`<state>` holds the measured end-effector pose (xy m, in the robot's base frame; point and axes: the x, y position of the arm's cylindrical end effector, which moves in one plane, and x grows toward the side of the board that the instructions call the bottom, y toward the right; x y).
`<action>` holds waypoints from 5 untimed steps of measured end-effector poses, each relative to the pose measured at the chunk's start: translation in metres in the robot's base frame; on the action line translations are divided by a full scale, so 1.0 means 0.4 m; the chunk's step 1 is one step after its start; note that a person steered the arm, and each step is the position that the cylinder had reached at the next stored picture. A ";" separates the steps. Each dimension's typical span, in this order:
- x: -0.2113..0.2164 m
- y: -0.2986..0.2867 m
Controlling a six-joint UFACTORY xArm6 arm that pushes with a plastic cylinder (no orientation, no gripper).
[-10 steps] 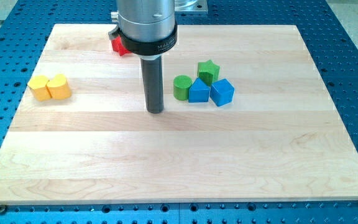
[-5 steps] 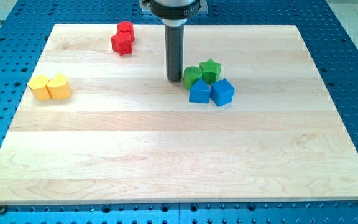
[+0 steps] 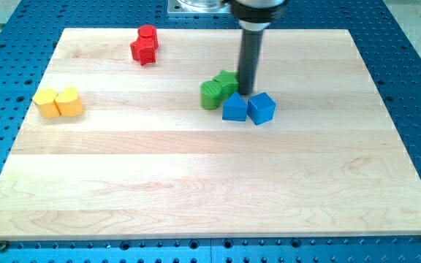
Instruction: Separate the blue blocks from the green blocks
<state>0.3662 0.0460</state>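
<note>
My tip (image 3: 246,92) stands just right of the green star block (image 3: 226,82), touching or nearly touching it, and just above the two blue blocks. The green cylinder (image 3: 211,95) lies against the star's lower left. A blue block with a peaked top (image 3: 234,108) and a blue cube (image 3: 262,109) sit side by side just below and to the right of the green pair. The peaked blue block is close to the green cylinder, maybe touching it.
Two red blocks (image 3: 145,44) sit together near the top left of the wooden board (image 3: 196,190). Two yellow blocks (image 3: 58,102) sit together at the left side. Blue perforated table surrounds the board.
My tip has moved from the left of the green blocks round to their right. The green star and cylinder have shifted left, away from the blue cube. The blue blocks have not moved.
</note>
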 end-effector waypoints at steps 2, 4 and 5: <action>0.112 -0.006; 0.183 0.027; 0.177 0.027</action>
<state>0.4372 0.0569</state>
